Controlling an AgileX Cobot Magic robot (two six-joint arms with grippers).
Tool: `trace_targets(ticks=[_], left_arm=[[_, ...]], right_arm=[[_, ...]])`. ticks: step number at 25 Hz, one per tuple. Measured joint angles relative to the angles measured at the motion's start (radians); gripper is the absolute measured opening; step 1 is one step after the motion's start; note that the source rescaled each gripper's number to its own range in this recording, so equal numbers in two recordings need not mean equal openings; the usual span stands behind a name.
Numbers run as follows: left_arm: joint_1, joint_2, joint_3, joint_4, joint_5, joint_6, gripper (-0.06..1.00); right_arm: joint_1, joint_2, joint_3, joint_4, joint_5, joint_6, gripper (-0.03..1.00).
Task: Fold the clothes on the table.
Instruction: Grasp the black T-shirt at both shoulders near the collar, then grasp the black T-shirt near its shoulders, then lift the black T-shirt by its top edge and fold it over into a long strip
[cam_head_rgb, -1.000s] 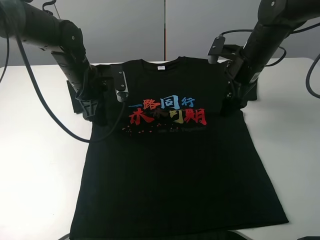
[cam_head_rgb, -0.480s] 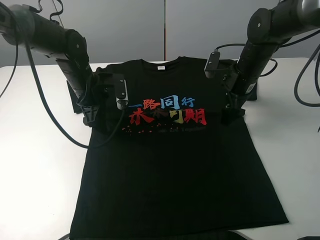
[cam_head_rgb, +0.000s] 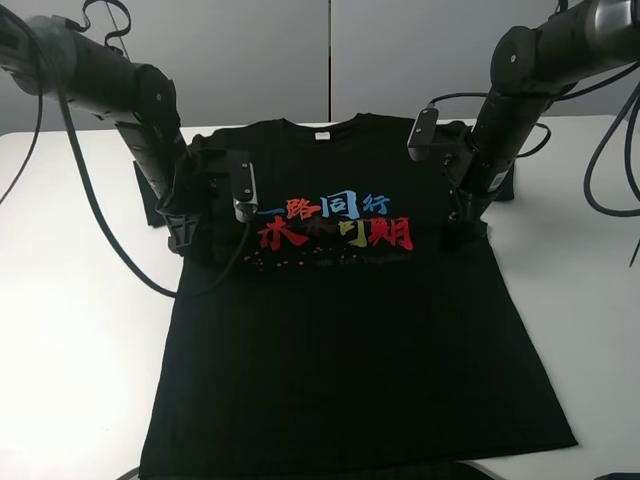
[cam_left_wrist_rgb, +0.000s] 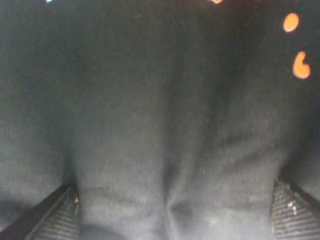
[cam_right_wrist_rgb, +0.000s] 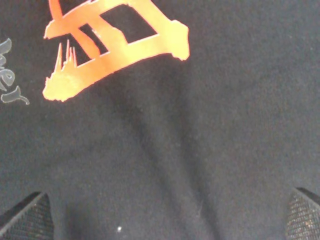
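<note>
The clothes, a black T-shirt with red, blue and yellow characters on the chest, lie flat on the white table, collar away from the camera. My left gripper points down onto the shirt's left chest side, beside the print. My right gripper does the same on the right side. In the left wrist view the left gripper is open, its fingertips wide apart over a soft ridge of black cloth. The right gripper is open over flat cloth below a red character.
Black cables hang from the left arm over the table, and more loop off the right arm. The shirt's hem reaches the table's front edge. Bare white tabletop lies on both sides of the shirt.
Both arms have shifted slightly, and their grippers have come down a little closer onto the shirt. The jaws stay wide. The shirt lies as before.
</note>
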Motion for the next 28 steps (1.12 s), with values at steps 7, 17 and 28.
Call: trace_targets(ticks=[7,17,28], left_arm=[[0.000,0.000,0.000,0.040,0.007,-0.012,0.53],[0.000,0.000,0.000,0.101,-0.035,-0.022,0.00],[0.000,0.000,0.000,0.102,-0.045,-0.022,0.00]], right_arm=[[0.000,0.000,0.000,0.000,-0.017,-0.002,1.00],[0.000,0.020,0.000,0.000,-0.027,-0.002,1.00],[0.000,0.032,0.000,-0.026,-0.027,-0.019,1.00]])
